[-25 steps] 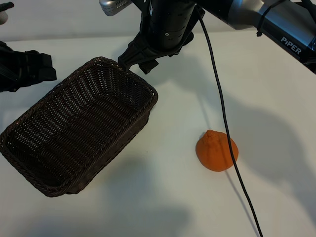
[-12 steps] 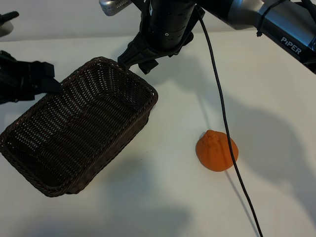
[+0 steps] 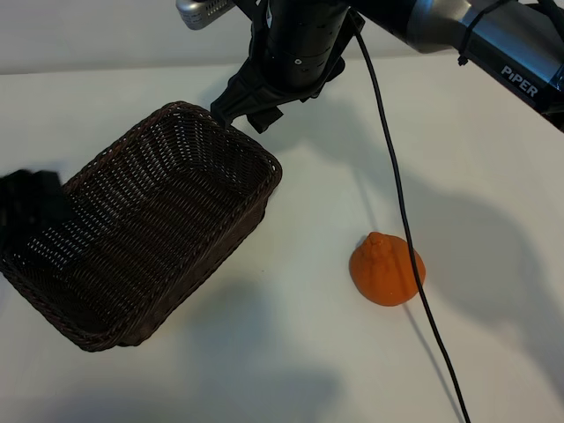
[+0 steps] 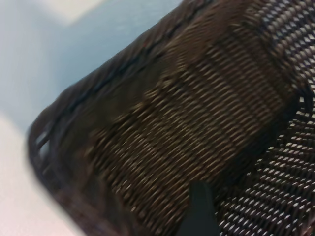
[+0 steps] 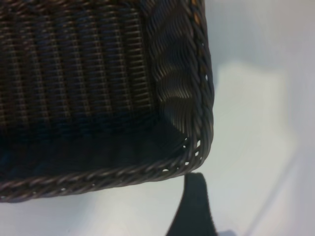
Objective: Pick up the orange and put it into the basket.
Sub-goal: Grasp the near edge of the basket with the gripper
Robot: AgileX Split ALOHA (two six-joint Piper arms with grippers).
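Note:
The orange (image 3: 384,270), round with a knobby stem bump, lies on the white table to the right of the basket, with no gripper near it. The dark brown wicker basket (image 3: 220,256) stands at the left, set diagonally. My left gripper (image 3: 33,210) hangs open over the basket's left rim; one of its fingers (image 4: 199,209) shows above the woven inside (image 4: 162,123). My right gripper (image 3: 247,107) stands open at the basket's far corner. One of its fingers (image 5: 194,204) is just outside the braided rim (image 5: 202,64). Neither gripper holds anything.
A black cable (image 3: 395,185) hangs from the right arm (image 3: 493,44) and runs down across the table, passing over the orange's right side. White table surface (image 3: 291,352) lies open between the basket and the orange and in front of both.
My left gripper has moved from the far left edge down along the basket's left side to its rim. The right arm, basket and orange have not moved.

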